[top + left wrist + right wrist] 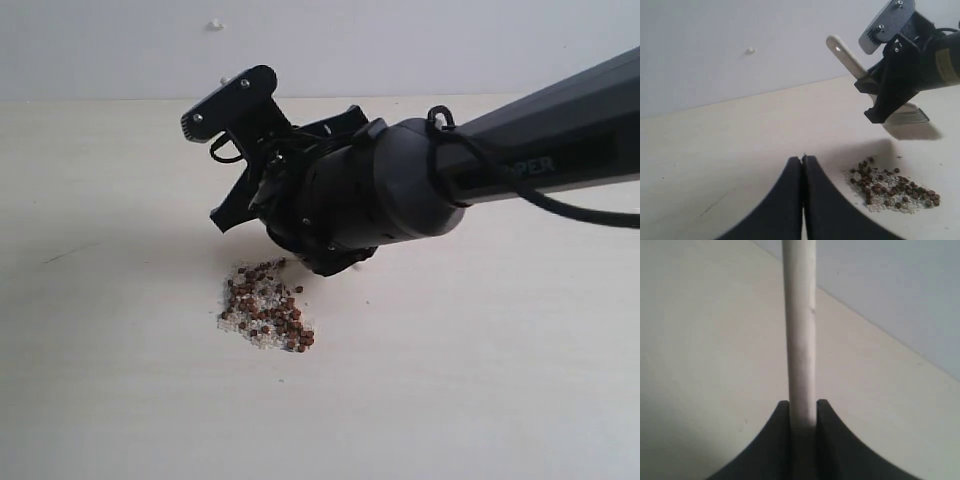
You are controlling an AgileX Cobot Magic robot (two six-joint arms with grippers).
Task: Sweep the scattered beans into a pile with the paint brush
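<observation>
On the pale tabletop [120, 400], the beans [265, 305] are lying in one loose pile, mixed with finer whitish grains and sitting just below the wrist of the right arm [540, 150] in the exterior view. That bulky black wrist is hiding the paint brush almost completely there. The left wrist view is showing more of the paint brush [845, 54]: its pale handle with the hole at the end is sticking up past the black fingers, and the silver band and cream bristles are hanging above the table beside the pile, apart from the beans and casting a soft shadow. Whether the bristle tips are touching the surface is hard to make out.

The right gripper [803, 407] is clamping its jaws on the handle, which is running straight out between them until the frame is cutting it off. The left gripper [803, 160] is holding its jaws pressed together on nothing, well above the table and away from the pile.

A plain grey-white wall [420, 40] is rising behind the table, carrying one small white speck [214, 24].
</observation>
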